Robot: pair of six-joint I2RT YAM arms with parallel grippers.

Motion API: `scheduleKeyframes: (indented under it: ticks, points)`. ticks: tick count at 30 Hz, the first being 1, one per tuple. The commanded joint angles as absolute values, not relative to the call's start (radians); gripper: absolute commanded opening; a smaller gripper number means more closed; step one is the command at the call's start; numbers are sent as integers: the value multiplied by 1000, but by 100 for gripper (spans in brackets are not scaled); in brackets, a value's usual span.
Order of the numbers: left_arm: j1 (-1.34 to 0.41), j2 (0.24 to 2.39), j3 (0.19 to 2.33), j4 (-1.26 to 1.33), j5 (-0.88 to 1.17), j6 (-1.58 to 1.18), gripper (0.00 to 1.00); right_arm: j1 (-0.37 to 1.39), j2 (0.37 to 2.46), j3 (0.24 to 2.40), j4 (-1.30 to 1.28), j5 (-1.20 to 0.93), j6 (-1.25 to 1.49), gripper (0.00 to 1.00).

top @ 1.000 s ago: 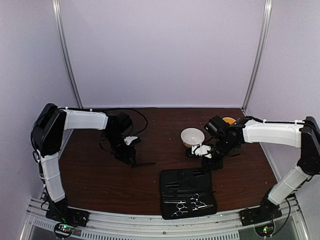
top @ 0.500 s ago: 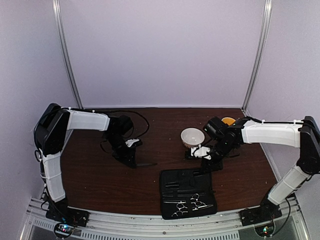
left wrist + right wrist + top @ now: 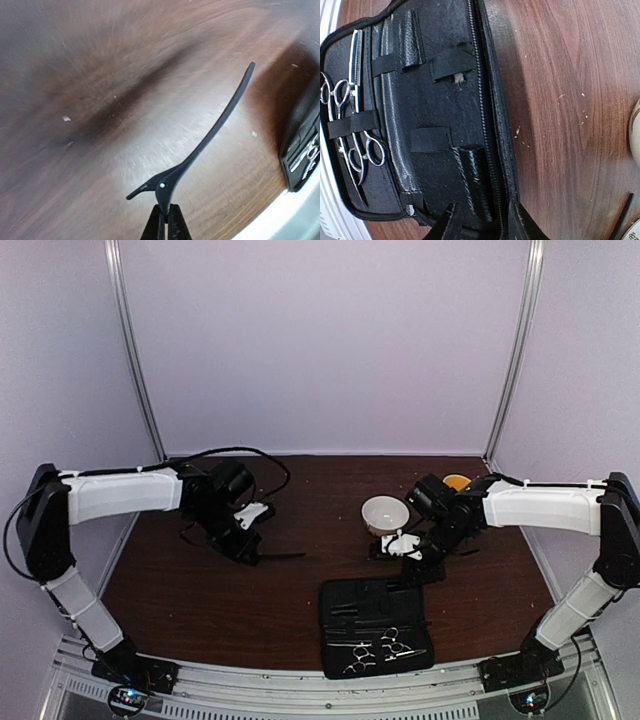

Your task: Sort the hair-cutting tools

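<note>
At the table's left, left gripper (image 3: 164, 221): pressing its fingers together on the hinge end of a thin black clip, with the long prong sticking out ahead.
Black clip (image 3: 210, 135): hanging over the brown table (image 3: 75, 165), apparently lifted clear of it and well apart from the case.
Clip handling: likely weighing almost nothing and staying stiff, yet being narrow and smooth enough to swivel in a pinch; the thicker hinge end is looking like the safest hold.
Case (image 3: 435, 125): lying open near the front edge, showing elastic loops, several of them empty.
Scissors (image 3: 356, 60): two silver pairs sitting strapped side by side under a loop in the case's near half.
Scissors handling: probably being hard, slick and pointed; taking them across the shanks near the rings, not by the blades, is seeming wisest.
White bowl (image 3: 385, 512): standing just behind the case.
Right gripper (image 3: 482, 227): holding its fingers spread, astride the case's far zip edge, with no tool sitting between them.
Second black clip (image 3: 621, 216): lying on the table close to the right gripper, only partly showing.
</note>
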State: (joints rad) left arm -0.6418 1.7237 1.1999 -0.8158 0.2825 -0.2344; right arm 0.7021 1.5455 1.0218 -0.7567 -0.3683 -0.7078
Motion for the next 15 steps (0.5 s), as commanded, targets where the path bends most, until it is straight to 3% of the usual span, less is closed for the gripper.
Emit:
scheduleKeyframes:
  ticks: [1,7,15]
  points:
    - [-823,1457,1094,-642,-48,-244,0,698,1534,1056,-782,-452,-691,33]
    - [-1032,1332,973,-489,-230,-284,0,692,1538,1092,-826,-468,-682,35]
    - [-1216,1487,1074,-522,-368,-372,0,587,1399,1065,-822,-510,-654,42]
